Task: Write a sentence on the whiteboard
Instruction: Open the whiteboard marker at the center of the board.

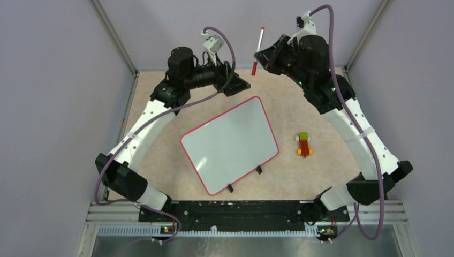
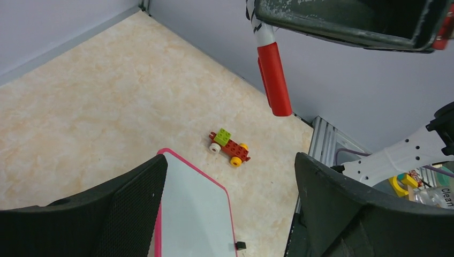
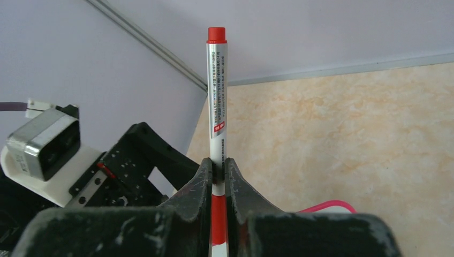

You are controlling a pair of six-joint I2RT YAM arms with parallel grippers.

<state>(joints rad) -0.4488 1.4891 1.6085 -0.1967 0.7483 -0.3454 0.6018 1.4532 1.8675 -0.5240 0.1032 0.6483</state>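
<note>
The whiteboard [image 1: 230, 143] lies tilted in the middle of the table, white with a red-pink frame and black legs; its face is blank and no sentence shows on it. A corner of it shows in the left wrist view [image 2: 193, 214]. My right gripper [image 1: 266, 58] is raised at the back, shut on a white marker with a red cap [image 1: 258, 51]; the marker stands between its fingers in the right wrist view [image 3: 217, 107]. My left gripper [image 1: 239, 84] is open and empty just beyond the board's far corner; the capped end hangs ahead of it [image 2: 273, 77].
A small brick car [image 1: 304, 144], red with a green block and yellow wheels, sits right of the board; it also shows in the left wrist view [image 2: 230, 148]. Grey walls close the table at back and sides.
</note>
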